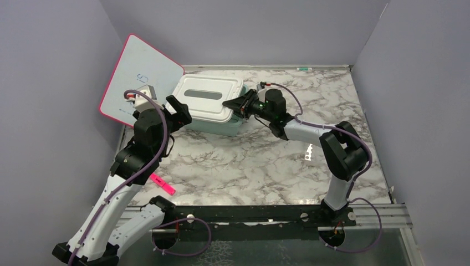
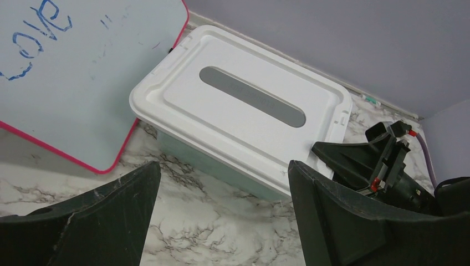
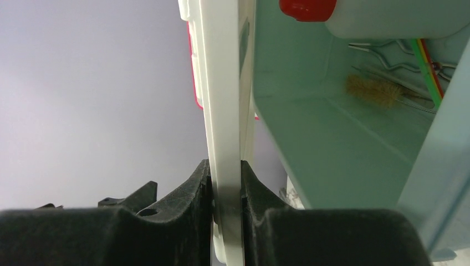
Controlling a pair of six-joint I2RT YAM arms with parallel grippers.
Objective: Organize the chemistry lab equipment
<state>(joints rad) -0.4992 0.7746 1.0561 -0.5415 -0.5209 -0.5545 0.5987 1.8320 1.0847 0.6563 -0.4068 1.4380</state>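
A mint-green box stands at the back of the table under a white lid. My right gripper is shut on the lid's right edge and holds that end raised off the box. Through the gap the right wrist view shows the squeeze bottle's red nozzle base, metal tongs, a bristle brush and a thin red and green tool inside the box. The blue-capped vials are out of view. My left gripper is open and empty at the box's front left corner.
A pink-edged whiteboard leans against the left wall, just behind the left gripper. A pink highlighter lies on the marble table near the left arm's base. Purple walls close in the table on three sides.
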